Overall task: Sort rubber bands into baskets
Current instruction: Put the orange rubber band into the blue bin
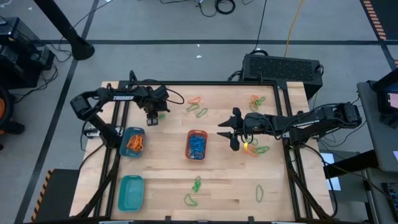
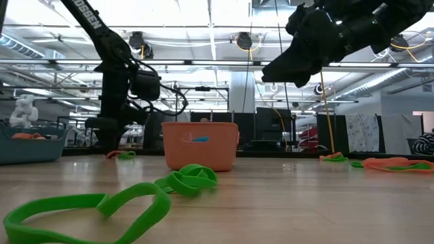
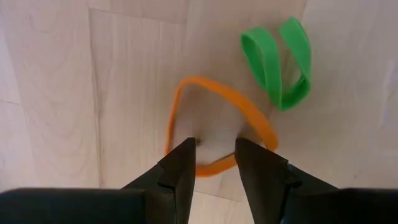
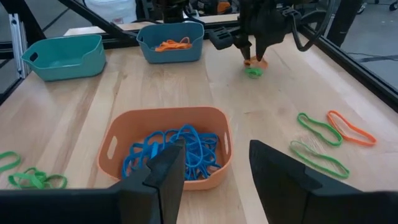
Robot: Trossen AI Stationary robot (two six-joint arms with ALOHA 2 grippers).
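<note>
The wooden table [image 1: 161,180] carries three baskets; at its left edge, near the front corner, sits the empty teal basket [image 1: 130,191], and just behind it along the same edge the blue-teal basket [image 1: 133,142] holds orange rubber bands [image 1: 134,143]; the left gripper [image 1: 152,117] hangs over the table toward the back left corner, its fingers [image 3: 180,171] parted and holding nothing, poised straight above an orange band [image 3: 217,124] with a green band [image 3: 278,62] just beside it on the wood; at the middle of the table the orange basket [image 1: 196,144] holds a tangle of blue bands [image 1: 197,147]; loose green and orange bands [image 1: 198,107] lie toward the back edge, and more green ones [image 1: 195,186] near the front edge; the right gripper [image 1: 227,134] hovers right of the orange basket, fingers [image 4: 165,174] spread wide and empty; further bands [image 1: 255,148] lie beneath the right arm, with another green loop [image 1: 260,193] toward the front right corner.
</note>
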